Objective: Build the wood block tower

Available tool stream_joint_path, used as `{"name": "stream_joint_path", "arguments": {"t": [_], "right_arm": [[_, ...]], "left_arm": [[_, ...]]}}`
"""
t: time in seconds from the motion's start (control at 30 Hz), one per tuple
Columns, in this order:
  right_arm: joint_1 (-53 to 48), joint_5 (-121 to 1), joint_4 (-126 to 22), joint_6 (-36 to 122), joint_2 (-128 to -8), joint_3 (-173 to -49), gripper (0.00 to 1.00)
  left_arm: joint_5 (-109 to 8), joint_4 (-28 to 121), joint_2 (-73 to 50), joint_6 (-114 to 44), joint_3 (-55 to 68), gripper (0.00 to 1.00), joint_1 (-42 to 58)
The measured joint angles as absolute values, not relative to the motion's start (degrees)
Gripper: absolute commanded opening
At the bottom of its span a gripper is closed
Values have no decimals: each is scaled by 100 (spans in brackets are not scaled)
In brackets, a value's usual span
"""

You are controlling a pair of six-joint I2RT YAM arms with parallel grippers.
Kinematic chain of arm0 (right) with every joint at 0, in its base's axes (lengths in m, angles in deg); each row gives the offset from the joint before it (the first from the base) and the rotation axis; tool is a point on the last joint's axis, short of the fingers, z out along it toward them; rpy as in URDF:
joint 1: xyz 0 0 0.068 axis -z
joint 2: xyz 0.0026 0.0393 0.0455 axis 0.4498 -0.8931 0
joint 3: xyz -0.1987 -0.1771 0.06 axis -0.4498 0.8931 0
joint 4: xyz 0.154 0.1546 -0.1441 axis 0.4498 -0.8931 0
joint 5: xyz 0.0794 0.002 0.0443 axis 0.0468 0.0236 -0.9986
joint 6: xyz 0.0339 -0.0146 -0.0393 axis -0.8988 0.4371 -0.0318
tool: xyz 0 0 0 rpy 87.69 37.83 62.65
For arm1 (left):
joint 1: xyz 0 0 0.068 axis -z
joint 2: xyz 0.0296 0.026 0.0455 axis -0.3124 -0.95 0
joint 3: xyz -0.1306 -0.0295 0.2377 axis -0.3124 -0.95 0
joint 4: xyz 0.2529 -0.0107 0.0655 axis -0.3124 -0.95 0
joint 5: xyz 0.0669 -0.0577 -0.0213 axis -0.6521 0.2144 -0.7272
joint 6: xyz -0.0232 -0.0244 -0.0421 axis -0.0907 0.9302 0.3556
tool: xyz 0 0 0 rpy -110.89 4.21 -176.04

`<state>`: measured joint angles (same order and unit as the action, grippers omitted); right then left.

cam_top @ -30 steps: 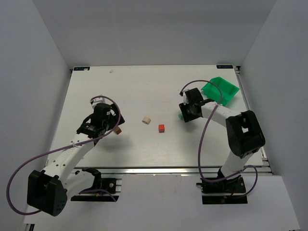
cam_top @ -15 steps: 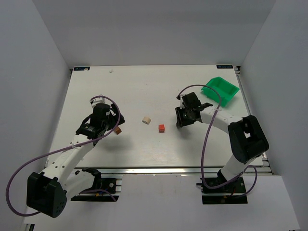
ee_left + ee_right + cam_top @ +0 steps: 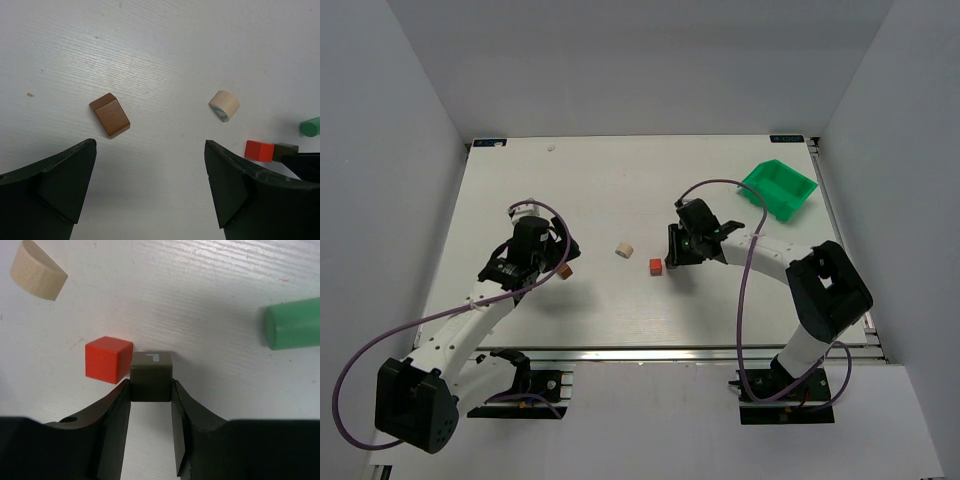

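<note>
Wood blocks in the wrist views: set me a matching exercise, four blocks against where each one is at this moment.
Blocks
1. red cube
2. grey-brown cube
3. dark brown block
4. green cylinder

Places
A. clamped between the fingers of the right gripper
B. lying on its side at the right edge of the right wrist view
C. lying untouched ahead of the open left gripper
D. close beside the clamped block

Pairs: 1-D, 2-A, 3-C, 4-B

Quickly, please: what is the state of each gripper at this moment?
Left gripper: open, holding nothing.
Right gripper: shut on the small grey-brown wooden cube, right beside the red wooden cube.
</note>
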<state>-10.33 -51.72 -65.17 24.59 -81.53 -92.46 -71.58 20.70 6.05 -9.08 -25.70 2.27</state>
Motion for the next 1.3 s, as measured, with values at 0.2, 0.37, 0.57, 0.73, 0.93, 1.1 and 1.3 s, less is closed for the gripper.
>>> {"name": "stream_joint_path", "arguments": {"t": [0.2,0.37,0.57,0.73,0.93,1.1,1.3], "right_arm": [[-1136,-4971,-6526,2306,-8387,-9393,33],[-1201,-4934,-6531,2287,-8389,-9395,47],[-1241,-4918,-6568,2273,-8411,-9449,62],[-1241,-4872,-6625,2289,-8409,-9480,55],[-1238,-4851,-6642,2293,-8276,-9465,37],[-1219,-4759,-6646,2308,-7978,-9342,26],[-1186,-4739,-6657,2485,-7882,-9196,24]], "left_arm": [[-7144,2074,666,-910,-2575,98,227],[-7138,2079,679,-914,-2577,98,227],[-7099,2101,679,-934,-2577,98,227],[-7016,2120,679,-960,-2577,98,227],[-6843,2260,686,-1015,-2610,98,227],[-6598,2352,690,-1074,-2688,98,227],[-6318,2503,651,-1151,-2723,98,227]]}}
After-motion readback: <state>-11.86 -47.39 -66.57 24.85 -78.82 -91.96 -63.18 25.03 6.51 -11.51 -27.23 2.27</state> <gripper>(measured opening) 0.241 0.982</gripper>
